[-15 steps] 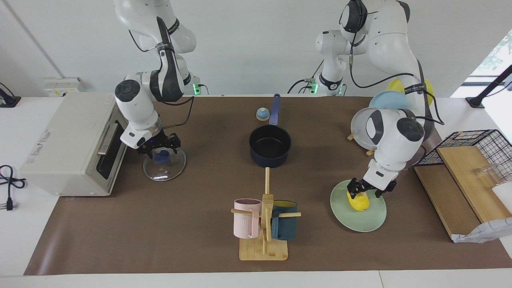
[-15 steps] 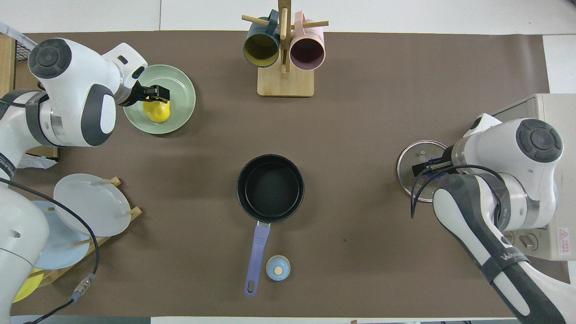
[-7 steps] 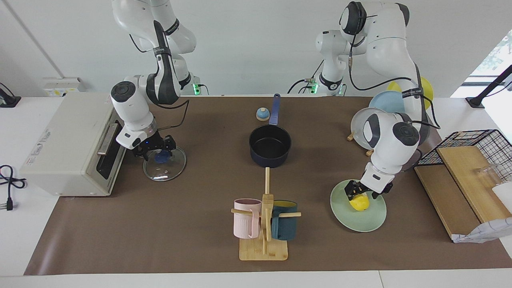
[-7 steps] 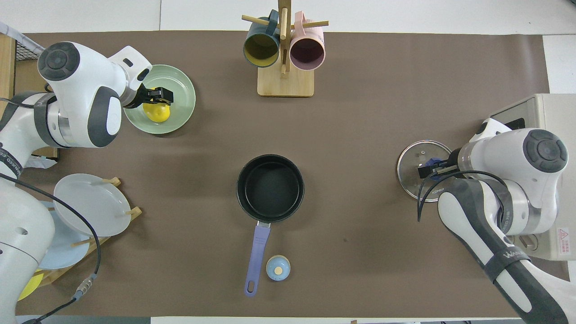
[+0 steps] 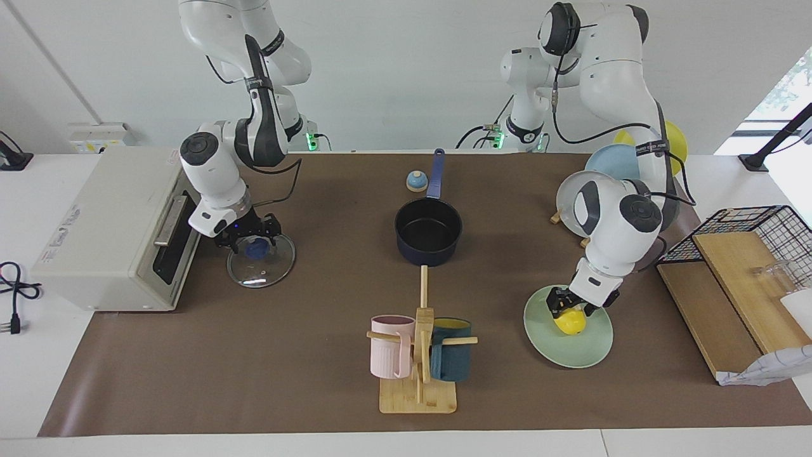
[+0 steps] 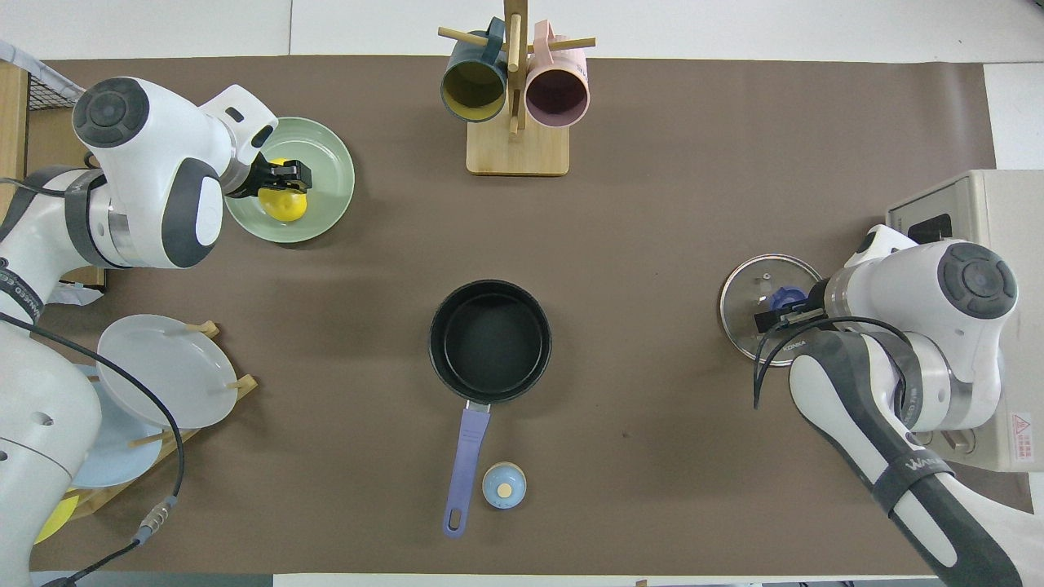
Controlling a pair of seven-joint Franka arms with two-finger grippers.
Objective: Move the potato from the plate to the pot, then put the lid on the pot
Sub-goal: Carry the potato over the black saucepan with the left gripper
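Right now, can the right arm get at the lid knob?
Probably yes: the right tool is already down at the lid, its fingers open around the blue knob, nothing between them.

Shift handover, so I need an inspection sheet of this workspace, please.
Surface: brown mat.
Job's things: potato on plate; pot empty; lid flat in front of oven.
Clutter: mug rack, bell, plate rack, basket.
Grippers: left gripper down at potato; right gripper open over lid knob.
Cables: black cord beside oven.
Surroundings: white wall.
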